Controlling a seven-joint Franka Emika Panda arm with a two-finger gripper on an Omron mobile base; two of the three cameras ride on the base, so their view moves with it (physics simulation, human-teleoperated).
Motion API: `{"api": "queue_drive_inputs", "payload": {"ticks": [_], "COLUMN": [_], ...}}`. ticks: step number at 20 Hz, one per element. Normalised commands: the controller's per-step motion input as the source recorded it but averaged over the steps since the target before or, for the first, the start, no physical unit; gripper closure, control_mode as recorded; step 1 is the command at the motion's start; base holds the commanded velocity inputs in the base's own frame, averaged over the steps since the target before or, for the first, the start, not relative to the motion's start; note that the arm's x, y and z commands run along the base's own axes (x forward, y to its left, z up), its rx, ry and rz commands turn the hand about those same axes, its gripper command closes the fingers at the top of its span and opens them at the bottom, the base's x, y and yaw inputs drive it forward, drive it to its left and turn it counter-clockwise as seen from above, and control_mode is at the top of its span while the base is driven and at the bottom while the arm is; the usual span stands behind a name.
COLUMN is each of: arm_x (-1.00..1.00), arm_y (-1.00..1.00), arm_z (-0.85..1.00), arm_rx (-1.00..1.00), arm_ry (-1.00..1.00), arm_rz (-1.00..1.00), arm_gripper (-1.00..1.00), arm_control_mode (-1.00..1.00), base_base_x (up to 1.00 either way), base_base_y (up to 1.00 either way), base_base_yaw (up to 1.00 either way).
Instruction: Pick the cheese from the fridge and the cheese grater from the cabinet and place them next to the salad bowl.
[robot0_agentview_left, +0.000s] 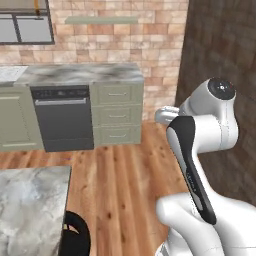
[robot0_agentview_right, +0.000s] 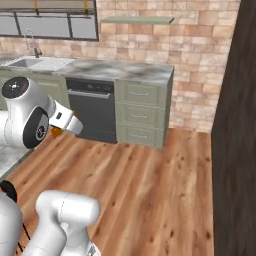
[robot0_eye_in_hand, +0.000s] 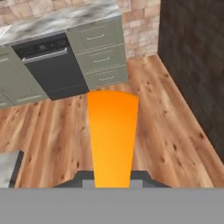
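Over the wooden floor (robot0_eye_in_hand: 166, 131), well away from the dishwasher (robot0_eye_in_hand: 50, 65), the hand (robot0_eye_in_hand: 113, 177) is clamped on the cheese (robot0_eye_in_hand: 112, 135), carrying it. This looks like the transport step; next it needs to reach the counter (robot0_agentview_left: 30, 200) beside the salad bowl.

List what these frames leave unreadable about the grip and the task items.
- Gripper: hand view, fingertips masked by the cheese and the picture's bottom edge.
- Cheese: right base view, only an orange sliver below the arm's wrist.
- Dishwasher panel markings: left base view, too small.
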Motion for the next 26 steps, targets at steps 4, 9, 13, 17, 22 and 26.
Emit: {"api": "queue_drive_inputs", "payload": {"ticks": [4, 9, 13, 17, 22, 26], "arm_x": [0.0, 0.0, 0.0, 0.0, 0.0, 0.0], "arm_y": [0.0, 0.0, 0.0, 0.0, 0.0, 0.0], "arm_z": [0.0, 0.0, 0.0, 0.0, 0.0, 0.0], "arm_rx": [0.0, 0.0, 0.0, 0.0, 0.0, 0.0], "arm_ry": [0.0, 0.0, 0.0, 0.0, 0.0, 0.0], "arm_rz": [0.0, 0.0, 0.0, 0.0, 0.0, 0.0], "arm_gripper": [1.0, 1.0, 1.0, 1.0, 1.0, 1.0], "arm_control_mode": [1.0, 1.0, 1.0, 1.0, 1.0, 1.0], "base_base_x": [0.83, 0.81, 0.78, 0.74, 0.69, 0.63], "base_base_y": [-0.24, -0.18, -0.11, -0.07, -0.04, -0.02], "base_base_yaw": [0.05, 0.11, 0.2, 0.29, 0.39, 0.44]}}
